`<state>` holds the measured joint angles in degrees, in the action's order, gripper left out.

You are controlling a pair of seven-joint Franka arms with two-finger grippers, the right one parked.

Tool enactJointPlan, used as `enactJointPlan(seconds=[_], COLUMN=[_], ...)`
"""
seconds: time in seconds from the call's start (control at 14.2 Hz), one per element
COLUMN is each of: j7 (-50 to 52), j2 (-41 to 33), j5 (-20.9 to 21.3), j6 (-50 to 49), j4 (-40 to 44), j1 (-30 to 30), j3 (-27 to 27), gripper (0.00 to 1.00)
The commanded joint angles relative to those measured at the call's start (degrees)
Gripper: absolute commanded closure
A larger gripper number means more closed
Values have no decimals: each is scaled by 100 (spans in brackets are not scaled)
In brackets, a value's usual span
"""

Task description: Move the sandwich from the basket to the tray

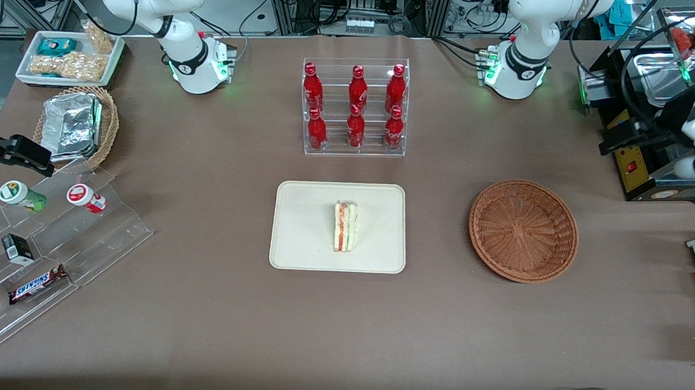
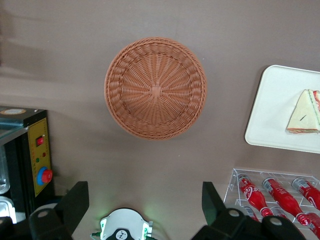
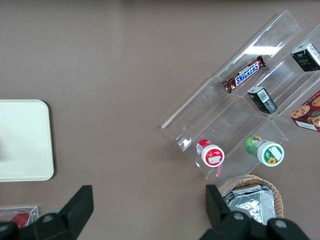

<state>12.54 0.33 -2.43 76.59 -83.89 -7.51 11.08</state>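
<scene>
The sandwich stands on its edge in the middle of the cream tray. The reddish-brown basket sits beside the tray, toward the working arm's end of the table, with nothing in it. My left gripper hangs high above the table, near the working arm's base and farther from the front camera than the basket. It is open wide, with nothing between its black fingers. In the front view the gripper shows as a dark shape by the black machine.
A clear rack of red bottles stands past the tray. A black machine with a red button sits near the basket. Toward the parked arm's end lie a tan basket of foil packs and a stepped acrylic snack shelf.
</scene>
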Motion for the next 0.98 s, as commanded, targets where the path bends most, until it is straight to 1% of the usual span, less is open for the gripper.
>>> enactJointPlan(seconds=[0.0,0.21,0.35,0.56,0.91], j7=[-41,-94,-427,-622,-569], j2=[-296,-305,-288,-244,-121], j5=[-29,-29,-20,-3,6], j6=[-73,504,698,1014,1059], j4=[-461,-629,-629,-664,-594], j1=[-111,-146,-347,-331,-339], j3=[184,158,211,211,184], gripper=[0,0,0,0,0])
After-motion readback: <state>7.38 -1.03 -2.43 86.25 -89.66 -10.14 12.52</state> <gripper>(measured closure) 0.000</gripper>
